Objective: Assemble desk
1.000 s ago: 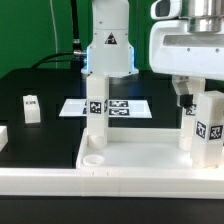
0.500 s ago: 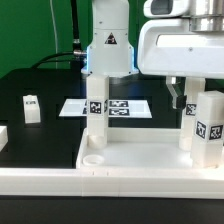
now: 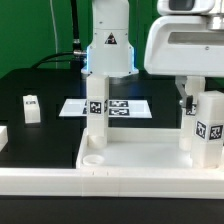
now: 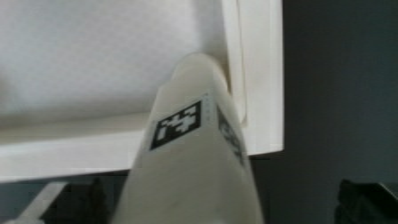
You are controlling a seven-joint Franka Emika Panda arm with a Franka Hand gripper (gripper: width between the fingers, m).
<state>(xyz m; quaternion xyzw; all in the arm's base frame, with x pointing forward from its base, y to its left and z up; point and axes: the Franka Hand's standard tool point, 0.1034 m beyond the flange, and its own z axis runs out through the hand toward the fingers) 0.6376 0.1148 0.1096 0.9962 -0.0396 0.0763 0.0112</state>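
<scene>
The white tray-like tabletop (image 3: 140, 160) lies at the front. One tagged white leg (image 3: 97, 112) stands in its far corner at the exterior view's left, and a second leg (image 3: 206, 125) stands in the corner at the right. My gripper (image 3: 198, 98) hangs over the top of that second leg with its fingers on either side. In the wrist view the leg (image 4: 187, 150) fills the space between my dark fingers (image 4: 365, 200), with a gap showing, so the gripper (image 4: 205, 212) is open. A loose leg (image 3: 31, 107) lies on the black table at the left.
The marker board (image 3: 125, 106) lies flat behind the tabletop. The arm's white base (image 3: 108, 45) rises behind it. Another white part (image 3: 3, 135) shows at the exterior view's left edge. A round empty socket (image 3: 92, 157) sits in the tabletop's near left corner.
My gripper's body swung toward the exterior view's left, then back to the right. The leg under it and the other parts stayed put.
</scene>
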